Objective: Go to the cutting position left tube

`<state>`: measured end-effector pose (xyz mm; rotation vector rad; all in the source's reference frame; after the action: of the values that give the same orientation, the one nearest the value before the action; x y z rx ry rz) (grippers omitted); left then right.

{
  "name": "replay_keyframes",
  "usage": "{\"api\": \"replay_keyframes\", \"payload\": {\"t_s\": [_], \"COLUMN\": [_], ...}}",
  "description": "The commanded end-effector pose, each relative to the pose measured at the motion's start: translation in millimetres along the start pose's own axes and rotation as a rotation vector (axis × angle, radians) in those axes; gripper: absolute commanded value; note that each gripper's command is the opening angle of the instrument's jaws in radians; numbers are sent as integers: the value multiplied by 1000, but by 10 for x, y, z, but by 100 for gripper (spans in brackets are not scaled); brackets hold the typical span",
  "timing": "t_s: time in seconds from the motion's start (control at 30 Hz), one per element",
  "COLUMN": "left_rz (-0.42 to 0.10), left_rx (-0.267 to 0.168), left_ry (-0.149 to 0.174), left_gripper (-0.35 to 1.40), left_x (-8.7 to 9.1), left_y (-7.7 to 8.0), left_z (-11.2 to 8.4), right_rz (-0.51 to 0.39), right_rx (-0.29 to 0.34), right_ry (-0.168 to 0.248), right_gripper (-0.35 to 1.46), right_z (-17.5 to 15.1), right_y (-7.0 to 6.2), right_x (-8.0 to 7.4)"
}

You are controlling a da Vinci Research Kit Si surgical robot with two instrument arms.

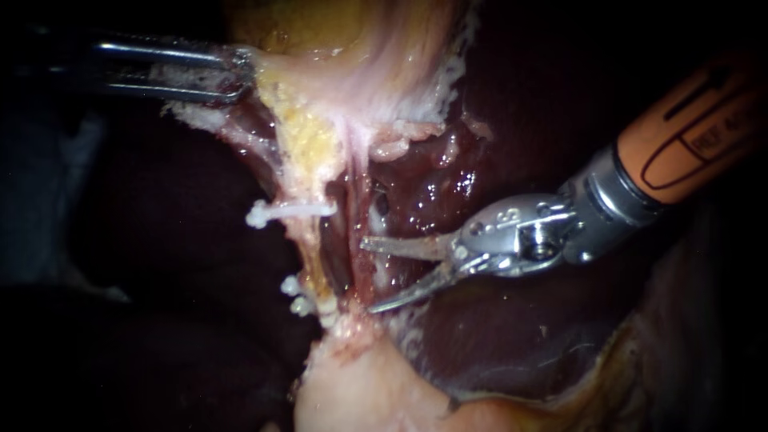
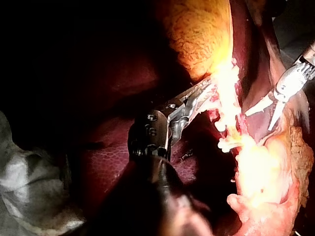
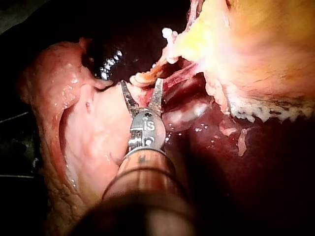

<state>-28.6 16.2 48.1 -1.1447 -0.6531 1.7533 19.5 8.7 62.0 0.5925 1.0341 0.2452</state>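
Observation:
The left tube (image 1: 308, 240) is a yellowish strand running down from the gallbladder (image 1: 360, 56). One white clip (image 1: 284, 212) crosses it, and two more clips (image 1: 300, 296) sit lower down. My right instrument (image 1: 366, 276) comes in from the right with its blades open; their tips stand just right of the clipped tube, level with the stretch between the clips, against a thin pink strand (image 1: 358, 192). In its wrist view, pink tissue lies between the open blades (image 3: 141, 88). My left instrument (image 1: 234, 76) is shut on the gallbladder's edge at upper left and holds it taut (image 2: 204, 93).
Dark liver (image 1: 448, 192) lies behind and to the right of the tubes. Pale fatty tissue (image 1: 360, 384) bulges below the lower clips. The right instrument's orange shaft (image 1: 688, 136) crosses the upper right.

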Motion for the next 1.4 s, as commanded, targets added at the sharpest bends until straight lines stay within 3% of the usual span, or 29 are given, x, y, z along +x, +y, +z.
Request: {"api": "replay_keyframes", "payload": {"t_s": [0.03, 0.5, 0.8, 0.93, 1.4], "left_rz": [0, 0, 0, 0, 0], "left_rx": [0, 0, 0, 0, 0], "left_ry": [0, 0, 0, 0, 0], "left_gripper": [-35, -35, -35, -35, -35], "left_x": [0, 0, 0, 0, 0], "left_y": [0, 0, 0, 0, 1], "left_z": [0, 0, 0, 0, 0], "right_rz": [1, 17, 23, 30, 45], "right_rx": [5, 22, 26, 37, 119], "right_ry": [2, -3, -3, -1, 44], "right_gripper": [103, 101, 99, 108, 99], "right_z": [2, 37, 39, 41, 69], "right_y": [1, 28, 47, 48, 33], "right_x": [-1, -32, -37, -35, -13]}}
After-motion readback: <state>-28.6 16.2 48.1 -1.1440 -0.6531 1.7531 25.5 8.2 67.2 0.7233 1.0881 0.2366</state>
